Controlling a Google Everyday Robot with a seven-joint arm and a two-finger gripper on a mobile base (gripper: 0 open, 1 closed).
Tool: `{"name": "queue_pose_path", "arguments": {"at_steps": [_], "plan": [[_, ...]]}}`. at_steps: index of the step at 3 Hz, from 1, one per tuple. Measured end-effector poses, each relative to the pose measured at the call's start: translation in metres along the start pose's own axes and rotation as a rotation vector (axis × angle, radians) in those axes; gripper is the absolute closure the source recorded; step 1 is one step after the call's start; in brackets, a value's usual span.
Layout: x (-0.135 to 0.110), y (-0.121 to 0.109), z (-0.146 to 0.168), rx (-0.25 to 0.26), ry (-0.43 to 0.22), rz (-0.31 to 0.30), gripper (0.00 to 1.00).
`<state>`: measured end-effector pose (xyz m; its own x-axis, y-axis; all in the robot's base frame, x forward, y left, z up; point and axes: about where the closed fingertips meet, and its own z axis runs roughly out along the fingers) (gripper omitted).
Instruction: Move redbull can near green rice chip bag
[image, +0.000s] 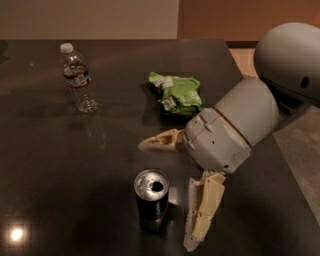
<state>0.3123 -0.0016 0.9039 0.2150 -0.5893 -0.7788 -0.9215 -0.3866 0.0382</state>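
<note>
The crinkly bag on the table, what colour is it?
Bright green bag with white label patches, camera view; the gripper is open beside the redbull can.

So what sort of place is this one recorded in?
Likely an indoor office break area or test lab, though that's a guess: a dark tabletop holding a redbull can, green rice chip bag and water bottle, with a plain wall behind. The gripper hangs open beside the can.

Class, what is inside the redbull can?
Only a dark opening shows in the silver top of the redbull can; its contents are hidden. The open end effector sits beside it.
</note>
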Motion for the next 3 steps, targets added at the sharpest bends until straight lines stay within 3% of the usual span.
{"name": "queue_pose_path", "arguments": {"at_steps": [1, 3], "plan": [[-0.0046, 0.0035, 0.0051, 0.028, 0.01, -0.021, 0.18], [-0.0068, -0.0027, -0.001, 0.069, 0.006, -0.015, 0.65]]}}
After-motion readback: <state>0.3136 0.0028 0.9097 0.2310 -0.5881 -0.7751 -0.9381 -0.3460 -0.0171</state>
